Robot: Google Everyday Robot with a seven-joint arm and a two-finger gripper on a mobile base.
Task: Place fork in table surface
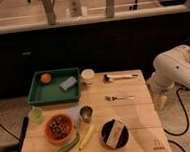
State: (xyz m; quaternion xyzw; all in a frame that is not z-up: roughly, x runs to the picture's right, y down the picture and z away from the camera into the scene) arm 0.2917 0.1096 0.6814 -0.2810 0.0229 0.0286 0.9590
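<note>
The fork lies flat on the table surface, right of centre, tines toward 9 o'clock and handle toward 3 o'clock, with the white-handled utensil at its 12 o'clock and the black bowl at its 6 o'clock. So the placing looks done, and the risk I see is the arm sweeping over the near edge and knocking the slim handle off. The gripper hangs at the fork's 3 o'clock, past the table's right edge; I cannot tell whether its jaws are spread or closed, and nothing shows in them.
</note>
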